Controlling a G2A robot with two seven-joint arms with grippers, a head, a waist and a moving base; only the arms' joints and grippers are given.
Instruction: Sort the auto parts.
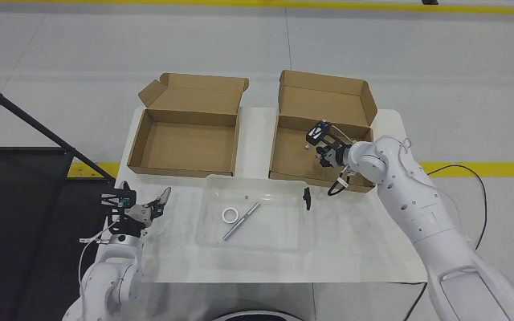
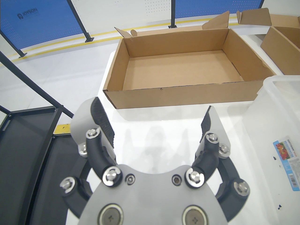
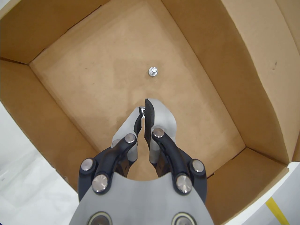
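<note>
My right gripper [image 3: 143, 112] hangs over the inside of the right cardboard box [image 3: 234, 36], shut on a small silver bolt [image 3: 142, 111] pinched at its fingertips. Another silver bolt [image 3: 153, 71] lies on that box's floor just beyond the fingertips. From above, the right gripper [image 1: 323, 144] sits over the right box [image 1: 283, 160]. A clear plastic tray [image 1: 210, 233] at the table's middle holds a white ring [image 1: 229, 215], a metal rod [image 1: 241, 221] and a black part [image 1: 306, 196]. My left gripper [image 2: 157, 122] [image 1: 148, 205] stands open with nothing between its fingers, at the table's left front.
The left cardboard box [image 2: 117, 99] [image 1: 136, 160] lies open with a bare floor, ahead of the left gripper. White tabletop [image 2: 159, 129] separates the gripper from it. A black frame [image 2: 30, 141] stands off the table's left edge. The clear tray's wall [image 2: 269, 118] is beside the left gripper.
</note>
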